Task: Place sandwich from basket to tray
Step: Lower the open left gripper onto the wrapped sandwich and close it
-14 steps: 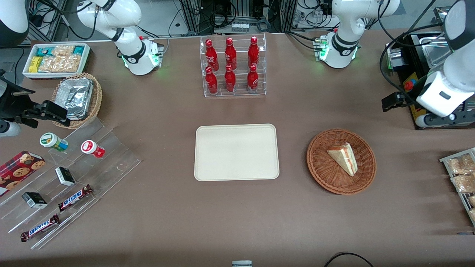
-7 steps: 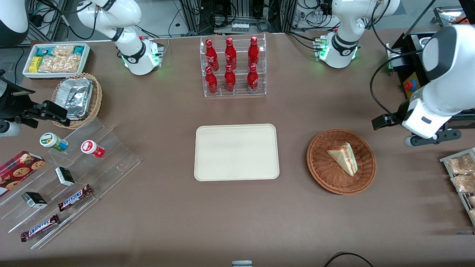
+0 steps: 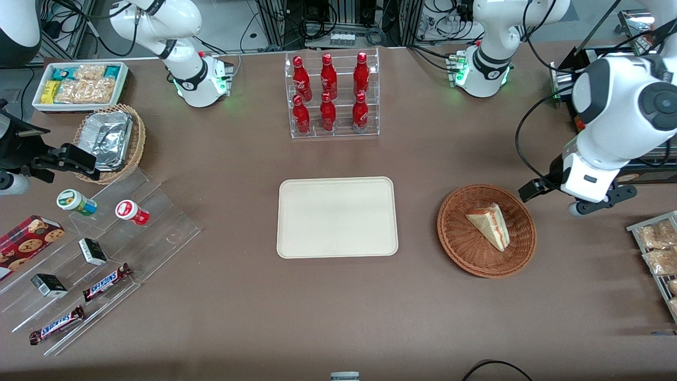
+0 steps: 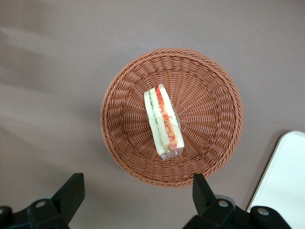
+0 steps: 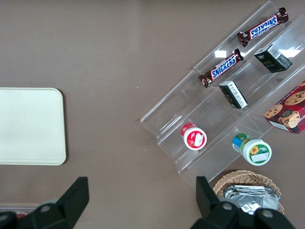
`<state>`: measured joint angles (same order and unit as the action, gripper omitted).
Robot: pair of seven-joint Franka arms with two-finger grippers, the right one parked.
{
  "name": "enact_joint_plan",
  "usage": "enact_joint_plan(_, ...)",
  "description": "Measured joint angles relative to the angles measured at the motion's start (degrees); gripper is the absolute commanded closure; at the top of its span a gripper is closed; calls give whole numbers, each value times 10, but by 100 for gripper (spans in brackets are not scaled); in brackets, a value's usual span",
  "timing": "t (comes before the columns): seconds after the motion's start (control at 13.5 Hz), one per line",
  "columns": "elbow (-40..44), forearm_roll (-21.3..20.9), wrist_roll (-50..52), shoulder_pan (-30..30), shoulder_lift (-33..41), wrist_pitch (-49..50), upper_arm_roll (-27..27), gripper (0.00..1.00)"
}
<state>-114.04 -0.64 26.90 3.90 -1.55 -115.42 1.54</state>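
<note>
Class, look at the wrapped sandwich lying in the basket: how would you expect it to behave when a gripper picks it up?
The sandwich is soft layered bread, so it would probably squash under a hard pinch. Its clear wrap may be slippery. It looks light, lying loose in the basket. The open gripper hovers above it.

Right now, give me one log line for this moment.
phase: approach | hand: open, above basket | sandwich: in basket, untouched | tray: bare
</note>
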Motion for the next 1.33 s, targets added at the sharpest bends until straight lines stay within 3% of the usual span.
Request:
enact_joint_plan(0.67,-46,1,146,2,-48,-98,32,0)
enact_joint_plan(1.33,-46,1,157,2,-133,-178,35,0)
